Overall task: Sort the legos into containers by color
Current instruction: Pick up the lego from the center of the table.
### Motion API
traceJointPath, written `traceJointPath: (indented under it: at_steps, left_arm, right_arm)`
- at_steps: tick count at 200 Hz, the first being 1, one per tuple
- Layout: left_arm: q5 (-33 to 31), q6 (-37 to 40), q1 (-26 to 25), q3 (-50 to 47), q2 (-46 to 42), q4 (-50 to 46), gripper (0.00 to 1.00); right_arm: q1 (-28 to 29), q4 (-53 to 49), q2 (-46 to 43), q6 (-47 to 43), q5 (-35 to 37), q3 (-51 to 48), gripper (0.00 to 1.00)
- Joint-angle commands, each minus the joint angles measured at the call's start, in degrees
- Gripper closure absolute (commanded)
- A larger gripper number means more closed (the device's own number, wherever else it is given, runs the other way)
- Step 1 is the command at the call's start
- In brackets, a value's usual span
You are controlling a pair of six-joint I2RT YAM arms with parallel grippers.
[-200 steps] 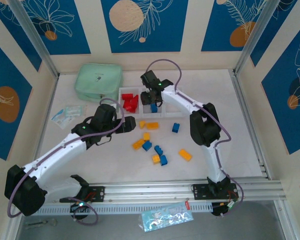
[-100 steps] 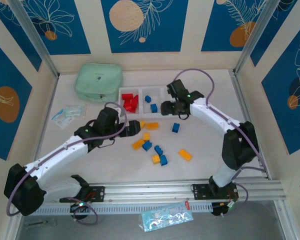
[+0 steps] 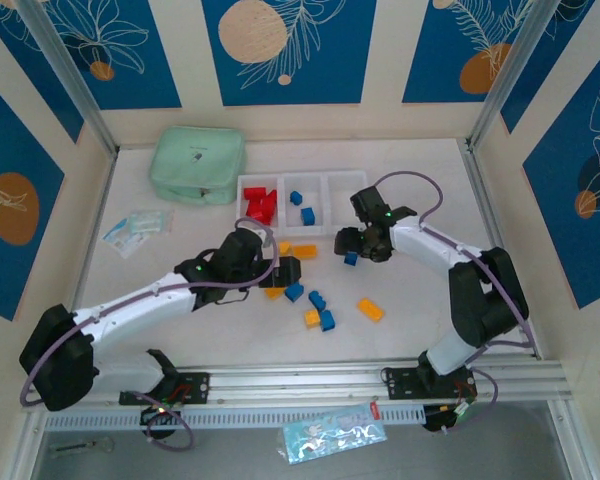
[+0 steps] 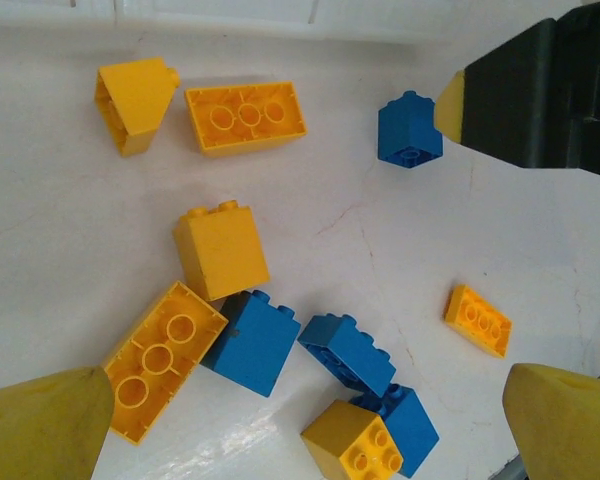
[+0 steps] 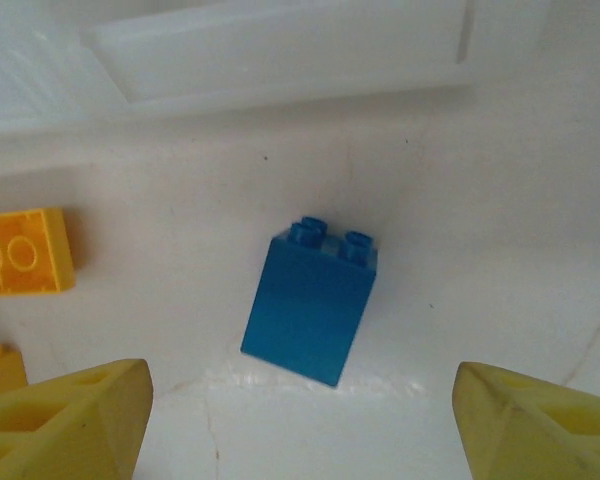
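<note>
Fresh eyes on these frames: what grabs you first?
The red legos piled in the leftmost bin of the containers, bright against the white. Then the yellow and blue legos loose mid-table, and the right gripper open over a lone blue lego.

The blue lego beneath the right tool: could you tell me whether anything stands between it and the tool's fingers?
Nothing visible does. The blue lego lies alone on the bare table, in line with the gap between the open fingers of the right tool. The nearest yellow lego sits off to one side, apart from it.
</note>
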Motion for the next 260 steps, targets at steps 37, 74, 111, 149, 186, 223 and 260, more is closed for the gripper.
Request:
traceJointPath:
  at_steps: [37,74,111,149,186,223,260]
  left_arm:
    - [-2.41,-0.95,-0.99,-0.21,0.1,1.63,0.01]
    - [-2.94,-0.6,-1.04,-0.2,-0.14,1.09,0.01]
    - [-3.38,-0.33,-1.04,0.12,-0.29,0.52,0.01]
    - [-3.47,-0.16,-0.98,0.77,-0.39,0.18,0.01]
    - [-3.5,0.37,-0.97,1.25,-1.21,-0.38,0.01]
    - [-5.58,2.4,-0.23,2.39,-3.51,-2.95,0.01]
    - [-4.94,4.15,3.29,3.77,-4.88,-5.27,0.01]
  right_arm:
    - [1.49,3.73,5.86,2.97,3.72,2.7,0.29]
    - [1.7,3.63,9.31,1.55,4.66,4.63,0.4]
    - [1.92,3.91,9.12,0.26,5.15,4.2,0.52]
    - [3.05,2.58,7.88,-1.32,6.55,4.02,0.61]
    - [5.38,-0.29,5.09,-2.98,9.49,5.1,0.64]
    - [8.71,-3.25,2.72,-4.41,11.4,8.86,0.64]
    - [10.51,-3.13,5.94,-7.03,11.11,17.18,0.64]
